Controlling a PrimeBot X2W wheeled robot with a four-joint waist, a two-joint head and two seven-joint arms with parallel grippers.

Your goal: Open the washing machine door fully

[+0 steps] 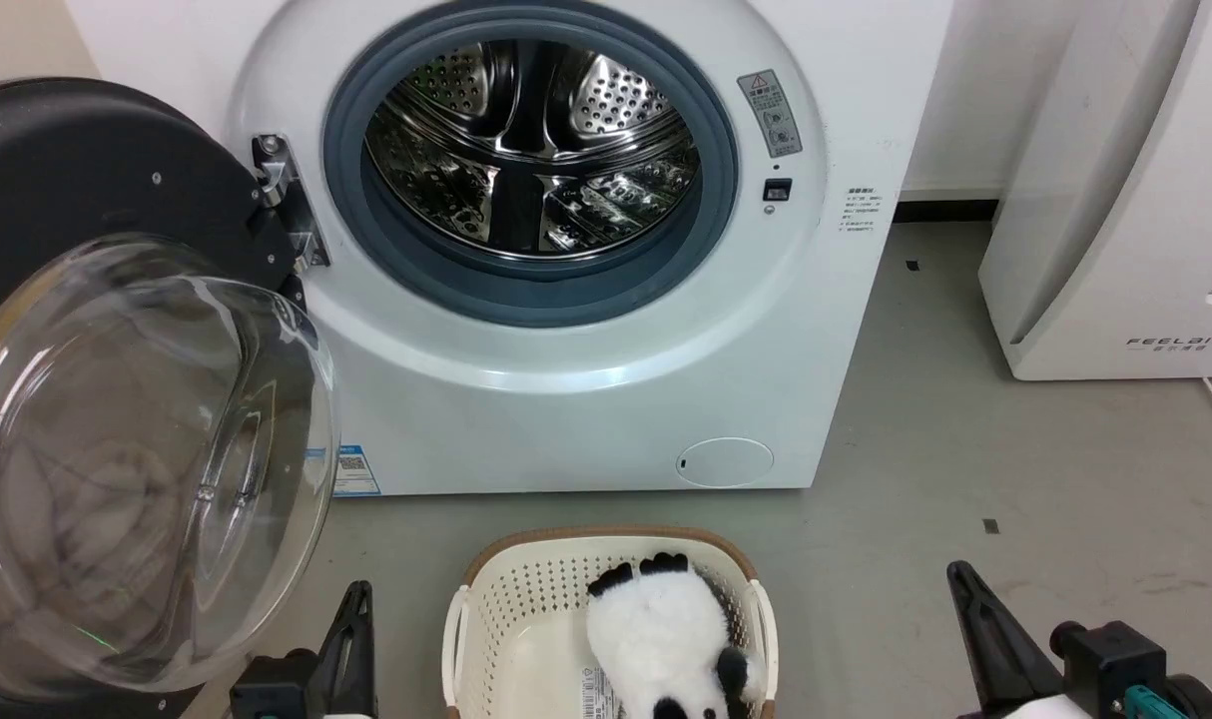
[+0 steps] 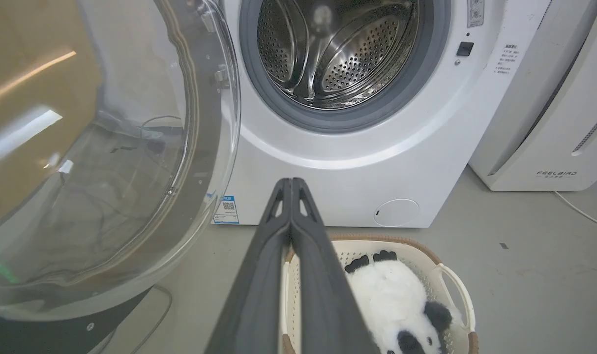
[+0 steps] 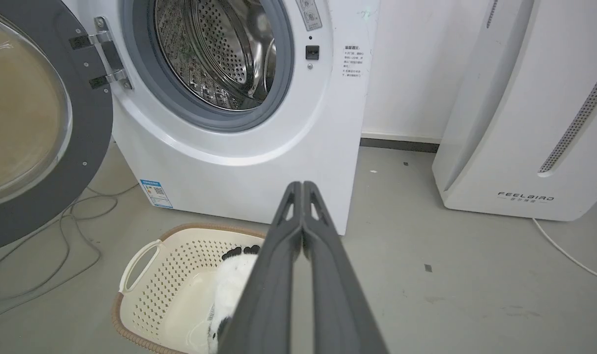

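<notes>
The white washing machine point(image 1: 586, 399) stands ahead with its grey gasket and steel drum point(image 1: 531, 150) exposed. Its door point(image 1: 117, 419) hangs swung out to the left on a metal hinge point(image 1: 287, 200), the matte dark inner face and domed clear glass turned toward me. That door is also at the left in the left wrist view point(image 2: 106, 147) and the right wrist view point(image 3: 38, 123). My left gripper point(image 1: 358, 591) is shut and empty, low down, just right of the door's lower rim. Low at the right, away from the machine, my right gripper point(image 1: 957, 571) is shut and empty.
A cream laundry basket point(image 1: 496, 609) holding a black-and-white panda plush point(image 1: 666, 639) sits on the grey floor in front of the machine, between my grippers. A white FEELBIRD appliance point(image 1: 1115, 200) stands to the right. Cables point(image 3: 57, 231) lie on the floor under the door.
</notes>
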